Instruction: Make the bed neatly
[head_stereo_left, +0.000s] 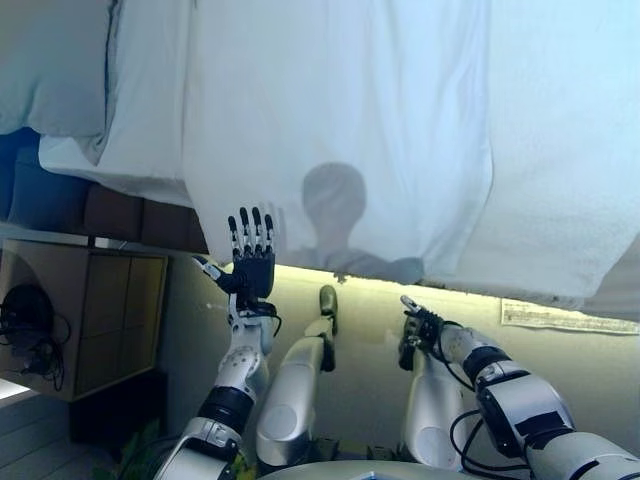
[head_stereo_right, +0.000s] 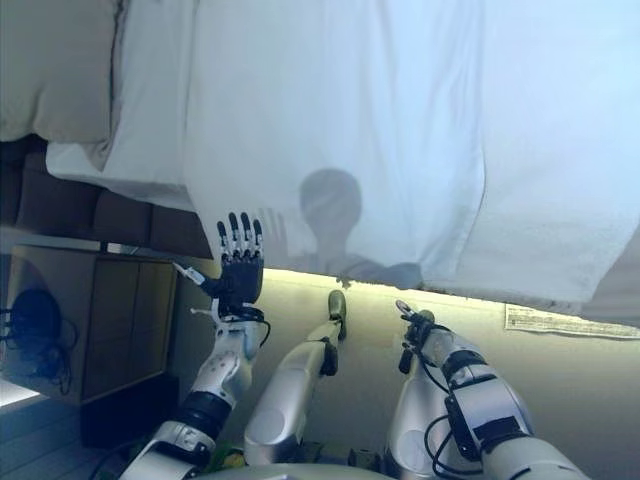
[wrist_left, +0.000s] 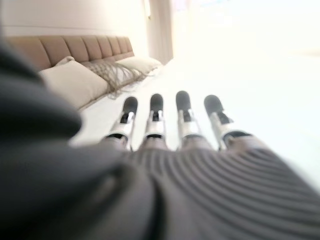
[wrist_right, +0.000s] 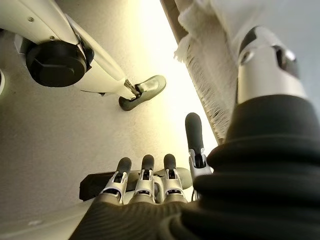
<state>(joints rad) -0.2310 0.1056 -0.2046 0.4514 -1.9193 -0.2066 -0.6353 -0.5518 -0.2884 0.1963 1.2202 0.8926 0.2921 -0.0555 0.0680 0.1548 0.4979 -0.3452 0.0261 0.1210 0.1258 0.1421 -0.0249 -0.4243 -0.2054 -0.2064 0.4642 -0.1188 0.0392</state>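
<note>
Bedroom, pale floor, bed with white sheets filling the upper view; both hands empty at the bedside.

White cotton duvet (head_stereo_left: 340, 120) drapes over the near edge of the bed, hem running 9 to 3 o'clock, beige pillows (wrist_left: 75, 82) and tan padded headboard (wrist_left: 70, 47) off toward 9. Left hand (head_stereo_left: 252, 262) raised, fingers straight and spread, tips just past the hem at 10 o'clock, so it looks the nearer one for a tug. Right hand (head_stereo_left: 420, 325) hangs lower at 4 o'clock, fingers relaxed, holding nothing. Wooden nightstand (head_stereo_left: 90, 320) at 8 o'clock.
</note>
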